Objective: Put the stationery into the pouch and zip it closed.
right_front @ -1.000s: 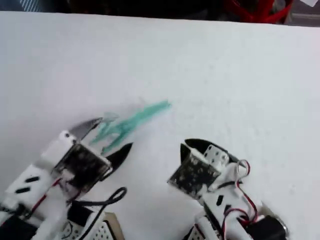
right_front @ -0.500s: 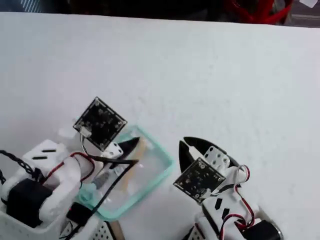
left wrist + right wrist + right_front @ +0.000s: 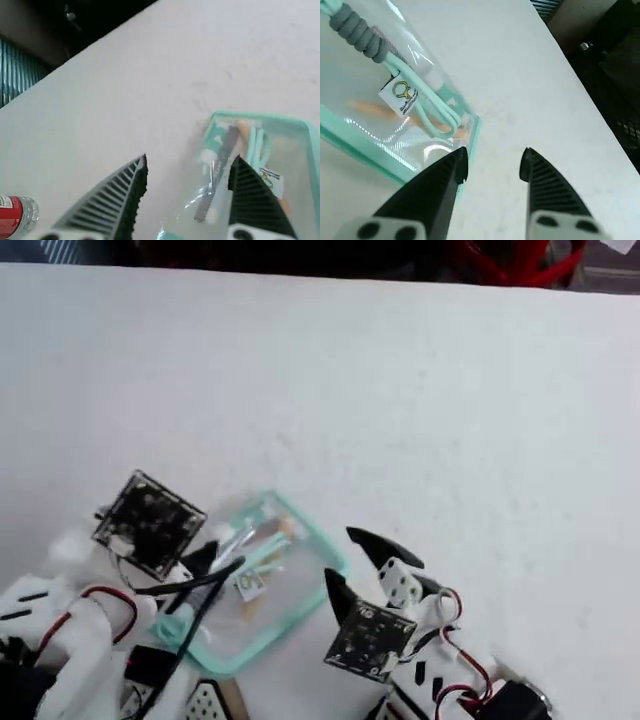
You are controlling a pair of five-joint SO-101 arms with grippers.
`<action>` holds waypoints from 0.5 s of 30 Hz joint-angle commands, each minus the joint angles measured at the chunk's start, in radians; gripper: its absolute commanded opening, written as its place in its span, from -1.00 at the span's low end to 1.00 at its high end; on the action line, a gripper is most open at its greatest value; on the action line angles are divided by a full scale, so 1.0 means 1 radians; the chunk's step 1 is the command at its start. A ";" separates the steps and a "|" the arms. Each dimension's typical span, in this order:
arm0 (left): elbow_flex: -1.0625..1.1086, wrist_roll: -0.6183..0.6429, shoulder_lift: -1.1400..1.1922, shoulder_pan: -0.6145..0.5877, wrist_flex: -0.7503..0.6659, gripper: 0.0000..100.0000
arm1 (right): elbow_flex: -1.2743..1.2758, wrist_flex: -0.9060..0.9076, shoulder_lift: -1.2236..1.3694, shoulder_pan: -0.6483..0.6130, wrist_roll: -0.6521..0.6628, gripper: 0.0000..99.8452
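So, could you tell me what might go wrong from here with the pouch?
Both the left end effector and right end effector are open, so the pouch lies loose on the table and may slide once one tugs at it. The right one, beside the pouch's corner, could nudge it.

Desk [image 3: 420, 390]: everything is carried on it; the far half is taken up by nothing but its own surface.
Pouch [image 3: 292, 585]: laid flat near the front edge, between the two arms.
Stationery [image 3: 216, 172]: held inside the pouch, gathered towards its far end.
Cord [image 3: 417, 107]: looped along the pouch beside the stationery; whether it is inside cannot be told.
Left claw [image 3: 189, 159]: placed at the pouch's left side, fingers spread, one above the pouch and one above bare desk.
Right claw [image 3: 340, 554]: placed just right of the pouch, fingers spread, at the pouch's corner.
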 commanded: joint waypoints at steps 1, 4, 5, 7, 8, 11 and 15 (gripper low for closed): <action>0.080 -0.064 0.001 0.045 0.012 -0.49 | 0.008 -0.004 0.015 -0.016 0.020 -0.64; 0.170 -0.091 0.015 0.088 0.011 -0.49 | 0.015 -0.013 0.041 -0.013 0.021 -0.64; 0.173 -0.089 0.031 0.090 0.014 -0.49 | 0.017 -0.018 0.045 -0.002 0.018 -0.64; 0.157 -0.087 0.081 0.093 0.031 -0.49 | 0.017 -0.018 0.051 0.012 0.021 -0.67; 0.141 -0.084 0.110 0.090 0.035 -0.49 | 0.017 -0.018 0.050 0.012 0.023 -0.69; 0.084 -0.018 0.193 0.094 0.037 -0.49 | 0.017 -0.019 0.050 0.012 0.023 -0.71; 0.009 -0.005 0.268 0.099 0.040 -0.49 | 0.038 -0.035 0.051 0.012 0.023 -0.71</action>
